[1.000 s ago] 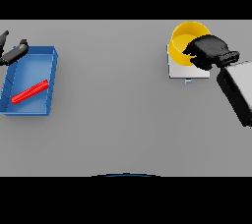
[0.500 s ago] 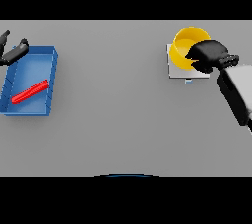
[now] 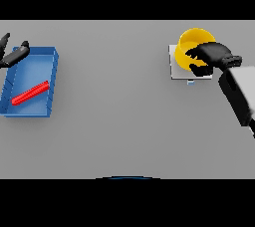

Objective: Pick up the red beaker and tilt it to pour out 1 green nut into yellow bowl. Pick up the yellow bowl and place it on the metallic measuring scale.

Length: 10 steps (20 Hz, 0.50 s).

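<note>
Gripping yellow bowl (image 3: 193, 47) rim from its right, right robot hand (image 3: 211, 56) sits over scale (image 3: 175, 66) near surface's far right edge; left robot hand (image 3: 14, 54) idle, relaxed, far left edge.

i see flat, even light over grey table (image 3: 124, 121); no glare, shadows barely there. edges soft, slight blur throughout. no warping at frame edges.

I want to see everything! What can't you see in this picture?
- Green nut: none shows; the right hand covers part of the bowl.
- Scale: mostly under the bowl and hand.
- Left hand: cut off by the left edge.
- Beaker in the tray: too small for detail.
</note>
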{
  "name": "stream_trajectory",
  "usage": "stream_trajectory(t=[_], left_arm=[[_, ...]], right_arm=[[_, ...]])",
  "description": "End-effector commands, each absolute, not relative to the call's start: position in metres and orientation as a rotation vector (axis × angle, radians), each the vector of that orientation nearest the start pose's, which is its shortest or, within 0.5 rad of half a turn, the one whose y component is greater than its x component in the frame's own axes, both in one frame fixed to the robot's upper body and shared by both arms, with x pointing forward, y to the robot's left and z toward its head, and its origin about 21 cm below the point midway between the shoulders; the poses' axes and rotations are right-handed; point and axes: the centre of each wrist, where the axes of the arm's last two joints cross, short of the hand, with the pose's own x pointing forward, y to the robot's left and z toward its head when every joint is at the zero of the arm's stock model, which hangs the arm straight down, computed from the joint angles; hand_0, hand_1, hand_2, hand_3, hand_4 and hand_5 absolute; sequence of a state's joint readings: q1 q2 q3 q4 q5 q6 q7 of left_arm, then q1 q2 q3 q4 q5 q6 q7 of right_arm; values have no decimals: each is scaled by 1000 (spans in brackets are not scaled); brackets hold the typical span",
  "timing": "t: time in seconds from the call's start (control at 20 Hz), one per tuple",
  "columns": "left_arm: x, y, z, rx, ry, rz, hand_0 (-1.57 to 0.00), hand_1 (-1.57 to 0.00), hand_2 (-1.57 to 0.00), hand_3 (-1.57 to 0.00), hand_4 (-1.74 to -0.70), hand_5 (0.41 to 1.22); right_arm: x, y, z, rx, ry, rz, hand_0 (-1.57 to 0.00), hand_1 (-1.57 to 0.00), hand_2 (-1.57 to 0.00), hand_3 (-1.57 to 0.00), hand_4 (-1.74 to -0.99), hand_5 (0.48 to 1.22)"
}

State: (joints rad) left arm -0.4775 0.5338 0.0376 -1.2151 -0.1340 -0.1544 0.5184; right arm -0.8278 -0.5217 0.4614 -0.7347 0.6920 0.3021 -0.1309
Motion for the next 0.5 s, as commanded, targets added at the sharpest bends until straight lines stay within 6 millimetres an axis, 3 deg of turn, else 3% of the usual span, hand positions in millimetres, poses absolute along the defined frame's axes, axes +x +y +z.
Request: stream_trajectory(t=[0.0,0.2,0.45], left_arm=[[360,341,113,545,-1092,-425,1,1,1,1,-840,764],[360,339,118,550,-1092,-433,1,1,1,1,-834,750],[357,338,114,553,-1100,-434,1,1,1,1,-833,760]], right_arm=[[421,-269,82,-652,-1068,1570,-605,-556,-470,-391,-1496,890],[421,-269,80,-656,-1042,1595,-247,-243,-192,-164,-1448,824],[423,-269,80,-660,-984,1611,-80,-79,-62,-53,-1395,787]])
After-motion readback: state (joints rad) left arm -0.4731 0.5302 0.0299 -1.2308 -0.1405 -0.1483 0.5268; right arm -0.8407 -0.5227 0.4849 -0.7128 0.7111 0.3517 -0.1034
